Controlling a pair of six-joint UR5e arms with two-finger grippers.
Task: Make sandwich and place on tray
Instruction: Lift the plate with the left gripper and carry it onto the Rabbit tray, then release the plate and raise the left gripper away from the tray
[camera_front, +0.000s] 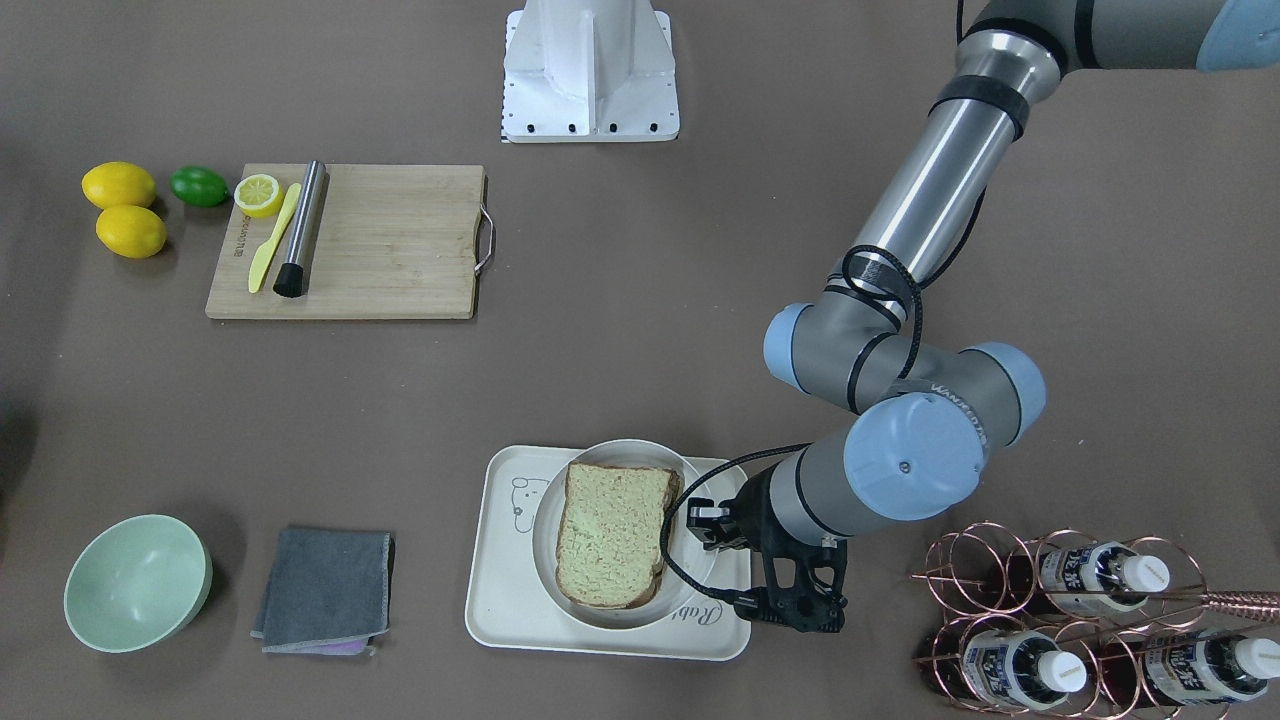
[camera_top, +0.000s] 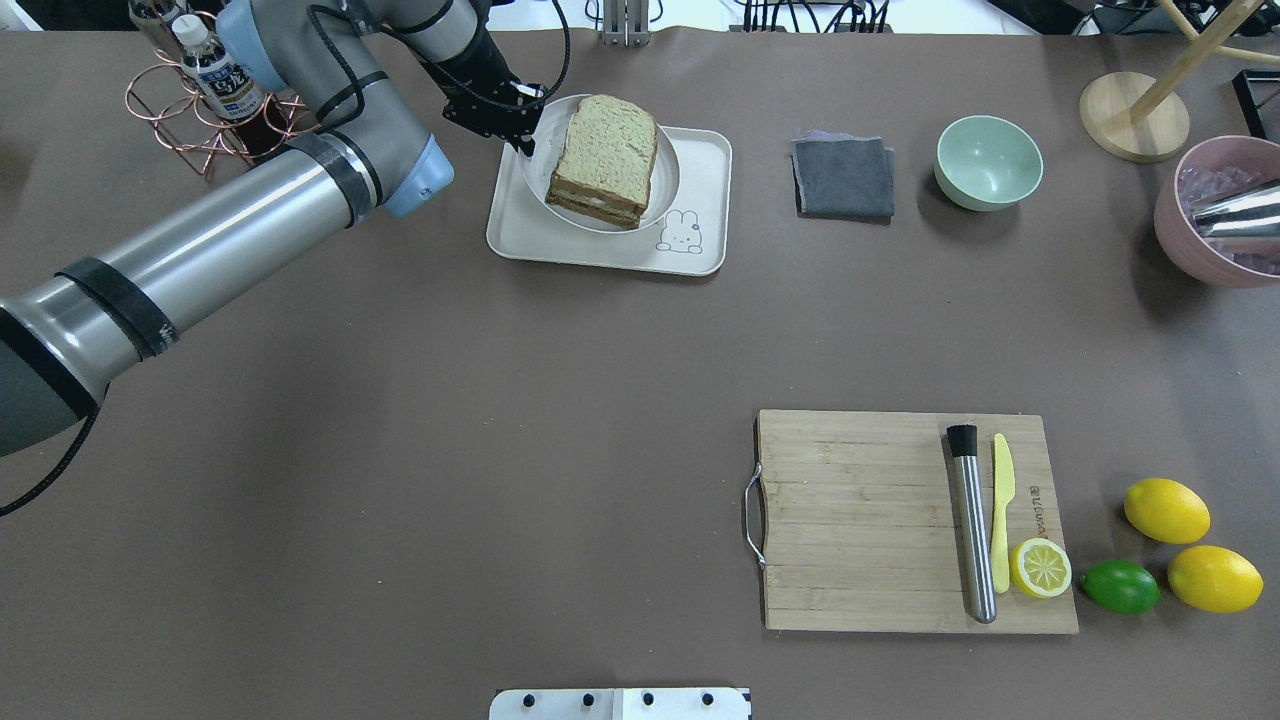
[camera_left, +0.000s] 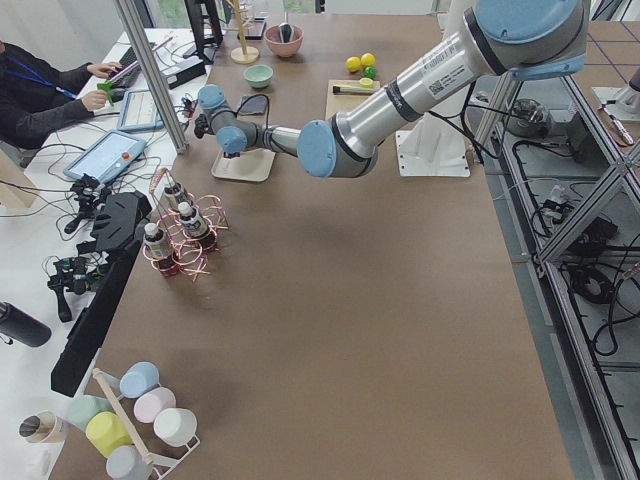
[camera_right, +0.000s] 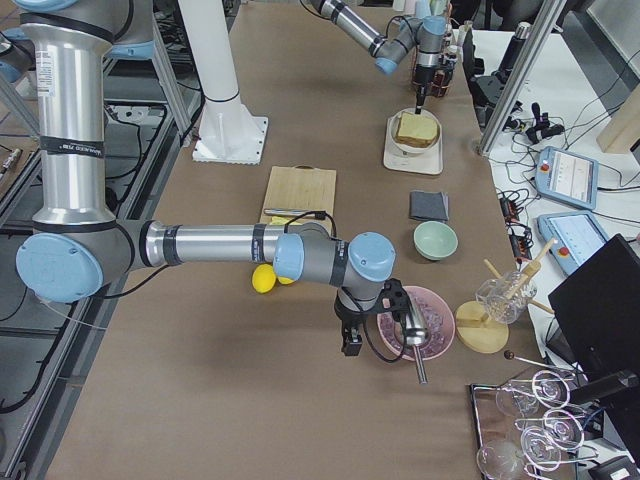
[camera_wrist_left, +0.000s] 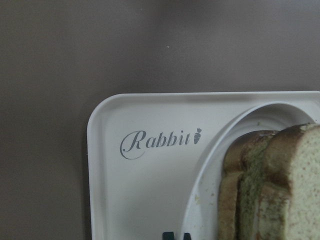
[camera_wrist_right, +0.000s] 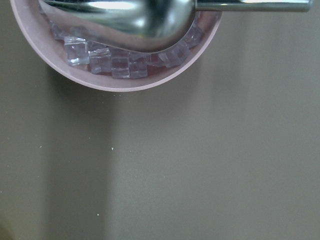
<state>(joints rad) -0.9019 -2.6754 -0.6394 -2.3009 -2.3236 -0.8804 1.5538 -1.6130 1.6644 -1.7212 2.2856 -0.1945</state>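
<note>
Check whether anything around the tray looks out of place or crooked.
Nothing looks spilled or broken. The one oddity: the sandwich lies on a round plate set over the tray, not on the tray itself, with the left gripper at the plate's rim.

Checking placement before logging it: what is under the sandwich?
The sandwich lies on a round plate, which the left gripper holds above the tray. The bread covers the plate's middle; the plate covers the tray's centre.

At the front view's right, the left arm (camera_front: 935, 190) is a brushed-silver tube with black bands, grey joints capped pale blue and a looping black cable, while the white base (camera_front: 590, 70) at top centre shows dark screws.
</note>
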